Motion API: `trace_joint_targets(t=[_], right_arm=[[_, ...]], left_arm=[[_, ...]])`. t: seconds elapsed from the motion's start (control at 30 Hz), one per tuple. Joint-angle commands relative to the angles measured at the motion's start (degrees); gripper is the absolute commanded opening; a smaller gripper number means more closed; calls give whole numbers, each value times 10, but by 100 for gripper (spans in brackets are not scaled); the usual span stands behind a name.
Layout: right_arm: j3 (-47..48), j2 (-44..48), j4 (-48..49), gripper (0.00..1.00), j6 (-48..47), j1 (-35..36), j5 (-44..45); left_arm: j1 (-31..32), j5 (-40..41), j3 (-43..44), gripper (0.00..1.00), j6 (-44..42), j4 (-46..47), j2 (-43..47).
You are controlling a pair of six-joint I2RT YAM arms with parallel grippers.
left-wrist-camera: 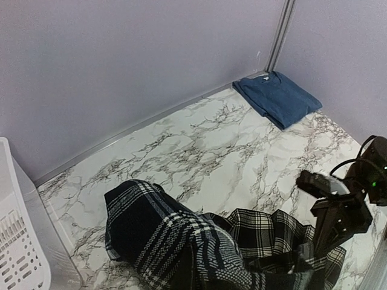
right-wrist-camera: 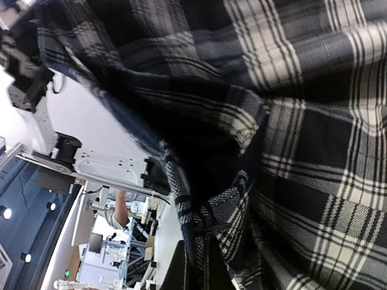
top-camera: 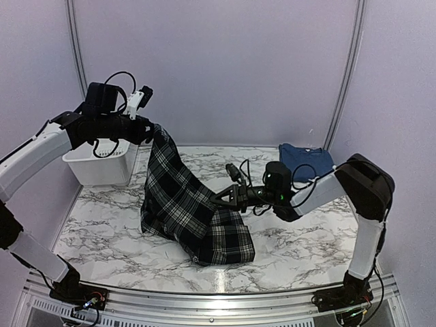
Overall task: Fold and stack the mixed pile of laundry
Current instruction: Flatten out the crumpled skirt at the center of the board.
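The right claw (top-camera: 219, 197) was clenched on a fold of the plaid garment (top-camera: 184, 204), low down and near the middle of the table (top-camera: 306, 238); in its own wrist view the two dark fingers (right-wrist-camera: 195, 266) sat pressed together with checked cloth bunched over and around them. The left claw (top-camera: 151, 131) was clamped on the garment's top corner and held it high near the back left, so the cloth hung down in a sloping sheet with its lower part heaped on the table. There were two arms, two claws, two garments and one bin. The second garment, a blue t-shirt (top-camera: 305, 161), lay folded flat in the far right corner, well apart from the plaid one (the left wrist view showed it as a neat rectangle against the wall). The table was white with grey marble veining, and plain pale lilac walls (top-camera: 225, 68) closed it in at the back and sides. A white bin (top-camera: 102, 167) with slotted sides stood at the back left, just beside the hanging cloth and under the left arm. The draped plaid hid the table behind it.
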State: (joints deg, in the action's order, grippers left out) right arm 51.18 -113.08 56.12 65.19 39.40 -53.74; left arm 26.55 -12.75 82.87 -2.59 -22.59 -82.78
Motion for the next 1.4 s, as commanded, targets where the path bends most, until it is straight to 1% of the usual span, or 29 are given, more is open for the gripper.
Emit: trace_joint_targets(t=[0.0,0.07,0.17,0.2,0.27,0.33,0.47,0.53,0.67,0.77,0.87,1.0,1.13,1.2,1.27,1.3,1.37], right_arm=[[31,127,-125,0,-89,-57,10],[108,178,-311,0,-214,-86,34],[280,208,-564,0,-398,-134,90],[344,207,-622,0,-427,-153,105],[461,199,-707,0,-475,-180,139],[552,190,-755,0,-509,-186,179],[666,185,-802,0,-545,-178,190],[694,194,-833,0,-578,-169,209],[668,241,-855,0,-619,-154,217],[660,262,-893,0,-650,-144,239],[629,281,-906,0,-688,-144,288],[589,272,-896,0,-702,-148,306],[575,219,-872,0,-707,-170,314],[590,176,-856,0,-704,-185,322],[643,109,-854,0,-707,-199,330],[685,77,-857,0,-708,-206,332],[803,12,-862,0,-704,-220,334]], left_arm=[[-6,50,50,0,2,8,-11],[-6,69,87,0,5,6,-22],[-6,72,178,0,11,-2,-46],[-6,74,217,0,16,-3,-54],[-3,71,288,0,20,-3,-75],[7,54,351,0,12,-2,-87],[47,42,425,0,-22,-2,-87],[56,24,433,0,-19,-2,-81],[65,-8,415,0,-11,-3,-53],[66,-17,388,0,-4,-4,-30],[66,1,362,0,-3,-5,-17],[66,43,327,0,-23,-8,-26],[64,123,315,0,-52,-8,-84],[63,189,336,0,-76,-8,-134],[60,242,386,0,-97,-6,-196],[56,260,419,0,-101,-3,-226],[41,278,471,0,-78,23,-270]])
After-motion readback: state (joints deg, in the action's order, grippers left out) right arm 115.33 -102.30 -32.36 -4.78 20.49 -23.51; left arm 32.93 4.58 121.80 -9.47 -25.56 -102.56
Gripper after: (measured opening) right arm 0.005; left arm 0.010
